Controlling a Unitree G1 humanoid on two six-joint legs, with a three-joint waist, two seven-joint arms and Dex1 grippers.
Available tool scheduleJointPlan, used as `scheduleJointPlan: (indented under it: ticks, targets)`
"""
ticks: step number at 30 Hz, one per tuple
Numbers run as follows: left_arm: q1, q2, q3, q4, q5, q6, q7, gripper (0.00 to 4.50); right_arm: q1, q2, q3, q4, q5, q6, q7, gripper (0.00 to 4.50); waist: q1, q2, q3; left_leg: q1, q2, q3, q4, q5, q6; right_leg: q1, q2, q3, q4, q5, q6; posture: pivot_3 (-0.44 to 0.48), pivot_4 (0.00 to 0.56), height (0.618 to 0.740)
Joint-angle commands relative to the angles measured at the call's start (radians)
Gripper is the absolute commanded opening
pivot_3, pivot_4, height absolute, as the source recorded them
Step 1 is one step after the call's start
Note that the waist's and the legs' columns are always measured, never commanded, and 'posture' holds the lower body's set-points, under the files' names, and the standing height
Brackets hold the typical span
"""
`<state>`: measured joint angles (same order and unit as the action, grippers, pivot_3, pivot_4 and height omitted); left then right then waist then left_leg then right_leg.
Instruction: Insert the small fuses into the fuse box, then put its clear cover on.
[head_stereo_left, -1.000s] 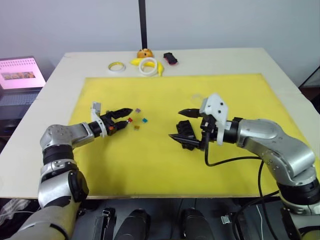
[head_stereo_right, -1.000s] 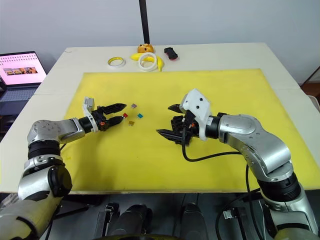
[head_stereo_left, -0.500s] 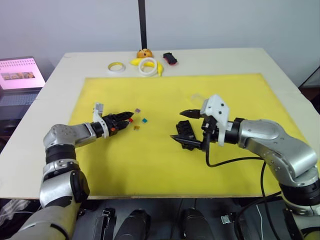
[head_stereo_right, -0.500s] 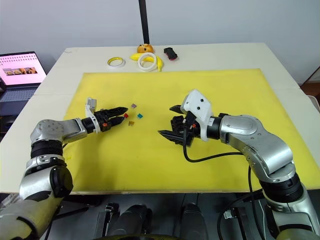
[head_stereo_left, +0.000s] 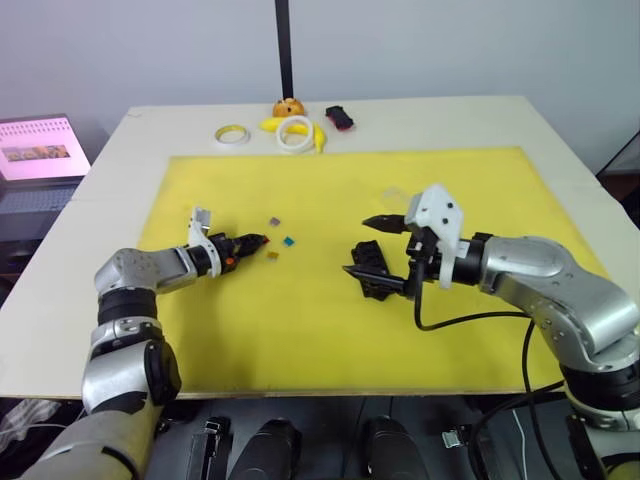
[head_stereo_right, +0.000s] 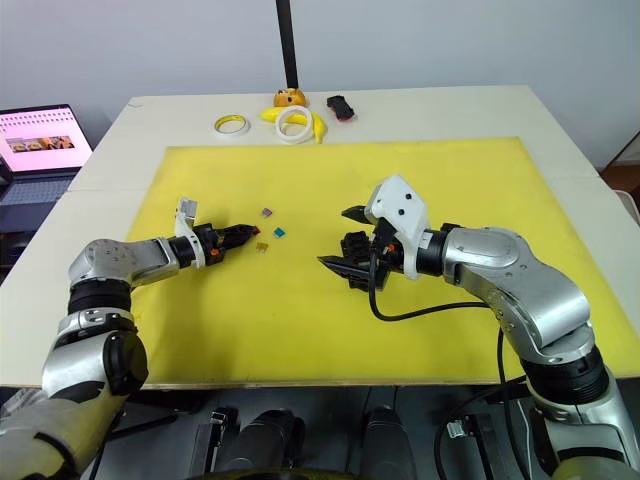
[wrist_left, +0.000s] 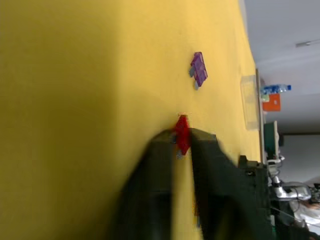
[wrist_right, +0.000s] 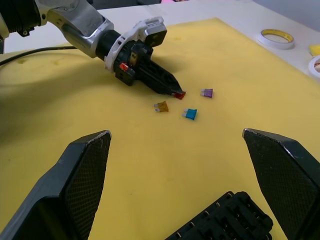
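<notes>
My left gripper (head_stereo_left: 258, 241) lies low on the yellow mat (head_stereo_left: 300, 330), shut on a red fuse (wrist_left: 181, 135) pinched at its tips. Three more small fuses lie loose just beyond it: purple (head_stereo_left: 275, 221), blue (head_stereo_left: 289, 241) and orange (head_stereo_left: 272, 255). The black fuse box (head_stereo_left: 374, 272) rests mid-mat. My right gripper (head_stereo_left: 356, 246) stands open over it, one finger on each side, holding nothing. The right wrist view has the fuse box (wrist_right: 225, 220) below the wide-open fingers. The clear cover (wrist_left: 248, 100) lies flat on the mat farther off.
At the table's far edge sit a yellow tape ring (head_stereo_left: 233, 133), a white tape ring (head_stereo_left: 296, 131), a banana (head_stereo_left: 318, 135), an orange object (head_stereo_left: 289, 106) and a black and red toy car (head_stereo_left: 340, 117). A black pole (head_stereo_left: 284, 45) rises behind. A laptop (head_stereo_left: 40, 150) stands left.
My left gripper has reached a little forward and closed on the red fuse. The right arm and the fuse box have hardly moved.
</notes>
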<state>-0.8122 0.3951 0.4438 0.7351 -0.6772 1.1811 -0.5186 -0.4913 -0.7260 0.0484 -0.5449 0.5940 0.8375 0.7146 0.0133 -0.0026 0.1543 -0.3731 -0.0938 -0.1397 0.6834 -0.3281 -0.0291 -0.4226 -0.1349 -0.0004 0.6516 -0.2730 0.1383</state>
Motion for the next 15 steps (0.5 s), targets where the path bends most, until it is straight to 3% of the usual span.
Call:
scheduleJointPlan:
  ticks: [1,9,15]
  targets:
    - [0.009,0.034,-0.024,0.033,0.053,-0.036,0.020,0.03,-0.020,-0.009,-0.032,-0.015,0.013,-0.005,0.008,4.50,-0.001,0.001,0.000,0.000,0.000,0.000,0.000,0.000,0.000,0.000,0.000,0.000,0.000,0.000,0.000,0.000,0.150,0.740]
    - [-0.110,0.126,0.042,-0.109,-0.115,0.142,-0.096,0.03,-0.023,0.037,-0.104,-0.021,0.118,0.054,-0.025,4.50,-0.019,-0.004,0.002,-0.003,0.001,0.000,-0.001,0.001,-0.001,-0.005,0.001,0.000,0.002,0.000,0.000,0.000,0.150,0.740]
    - [-0.127,0.038,0.041,-0.394,-0.253,0.230,-0.101,0.03,-0.012,0.136,-0.216,-0.016,0.316,0.153,-0.125,4.50,-0.026,-0.005,0.003,-0.006,0.000,-0.002,-0.001,0.000,0.000,-0.006,0.000,-0.001,-0.002,0.000,0.000,0.000,0.150,0.740]
